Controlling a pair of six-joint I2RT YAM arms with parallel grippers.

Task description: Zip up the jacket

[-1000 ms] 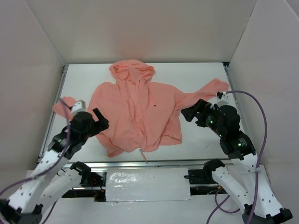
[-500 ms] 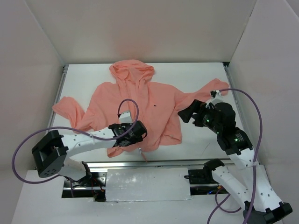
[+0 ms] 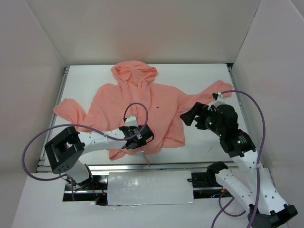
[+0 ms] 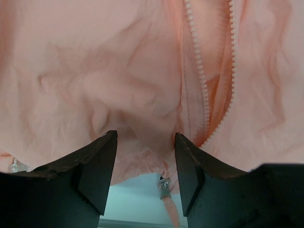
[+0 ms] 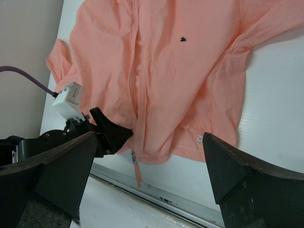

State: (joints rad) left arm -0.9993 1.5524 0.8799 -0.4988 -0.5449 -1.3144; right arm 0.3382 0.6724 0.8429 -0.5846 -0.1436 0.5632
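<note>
Left tool (image 4: 145, 138) part-open over jacket (image 3: 114, 104) hem, right tool (image 3: 187, 115) wide open

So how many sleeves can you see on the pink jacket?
2. One sleeve lies spread out on the left in the top view; the other sleeve reaches toward the far right. Neither is hidden.

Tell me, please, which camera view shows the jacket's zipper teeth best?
The left wrist view: the zipper sits close, single teeth visible, rows apart. The right wrist view shows a thin line with the pull at its bottom end; the top view, only a faint seam.
</note>
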